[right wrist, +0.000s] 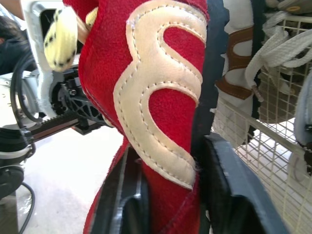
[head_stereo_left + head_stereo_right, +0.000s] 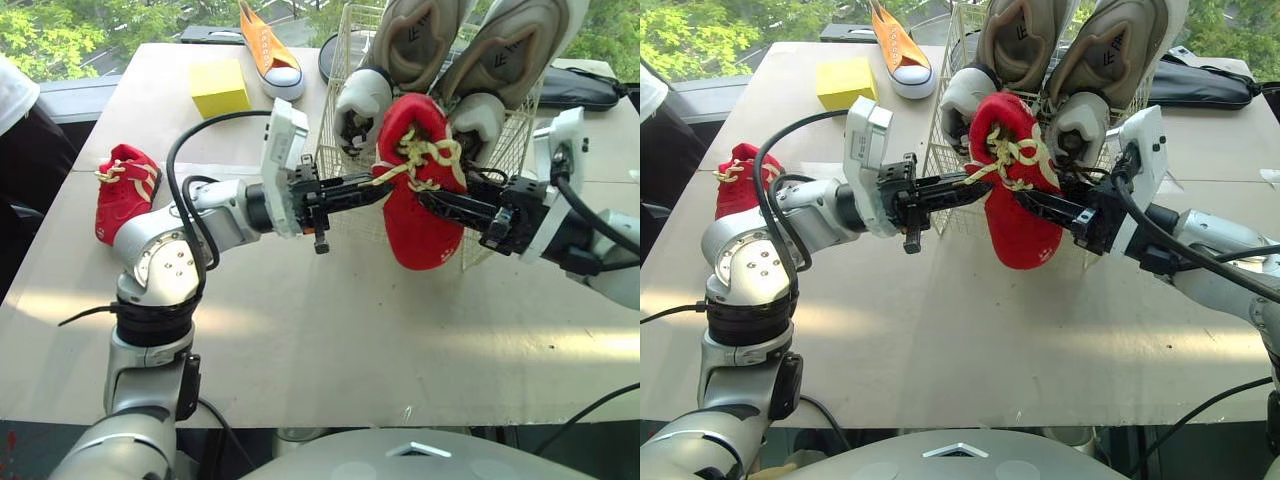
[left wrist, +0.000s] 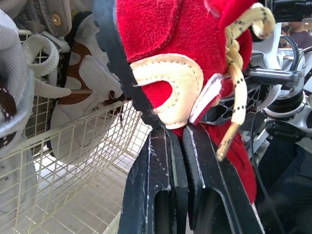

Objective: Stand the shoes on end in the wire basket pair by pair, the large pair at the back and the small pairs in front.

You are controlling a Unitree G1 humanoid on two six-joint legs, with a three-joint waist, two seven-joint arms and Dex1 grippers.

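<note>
Now, left gripper: jaws pressed together on a thin edge of the red shoe, red cloth nipped between the two black fingers.
Right gripper: jaws set on either side of the same shoe and pinching its body; one finger lies flat against the red and cream side.
Red shoe: held by both grippers from opposite sides, off the table, upright with its rounded end pointing down.
Laces: cream with dark flecks, bunched in a knot on the upper part of the shoe, between the two grippers.
Place of the red shoe: just in front of the wire basket, outside its front wall, and overlapping the lower ends of the shoes inside it.
Large grey pair: stood on end side by side in the basket and rising well above its rim; how far back they stand cannot be told.
Second red shoe: lying on the table well to the left, beside the left arm.
Orange sneaker: at the far edge of the table, left of the basket.
Yellow block: near the orange sneaker, just to its left.
Black bag: on the table behind the basket, to the right.
</note>
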